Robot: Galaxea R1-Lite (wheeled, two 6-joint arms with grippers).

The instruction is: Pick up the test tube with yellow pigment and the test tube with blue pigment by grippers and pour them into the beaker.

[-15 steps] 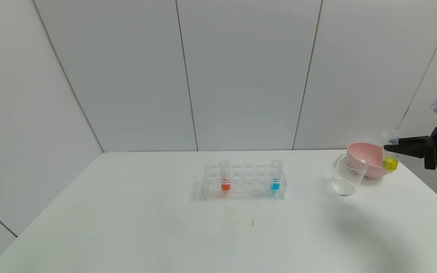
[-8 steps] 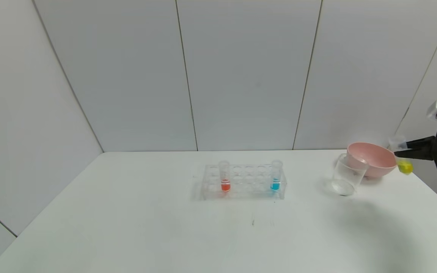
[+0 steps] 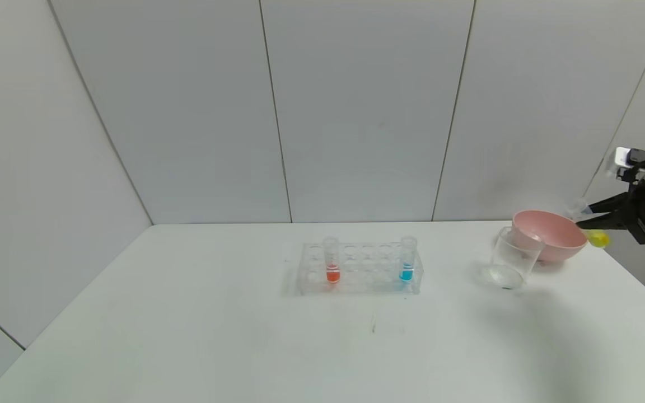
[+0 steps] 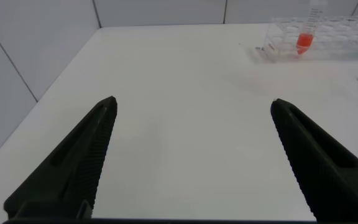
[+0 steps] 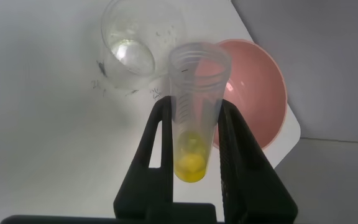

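My right gripper (image 3: 583,218) is shut on the test tube with yellow pigment (image 3: 597,239), held in the air at the far right, beyond the pink bowl. The tube is tilted, open end toward the bowl and beaker. In the right wrist view the tube (image 5: 193,118) sits between the fingers (image 5: 160,134), yellow liquid at its closed end. The beaker (image 3: 512,260) stands on the table in front of the bowl; it also shows in the right wrist view (image 5: 138,43). The test tube with blue pigment (image 3: 406,262) stands in the rack. My left gripper (image 4: 192,107) is open and empty over the table's left part.
A clear tube rack (image 3: 359,268) in the table's middle also holds an orange-liquid tube (image 3: 332,263). A pink bowl (image 3: 548,235) sits at the far right near the table edge. Grey wall panels stand behind the table.
My right gripper has moved right and slightly down with the yellow tube and has tipped it from upright toward horizontal. Nothing else moved.
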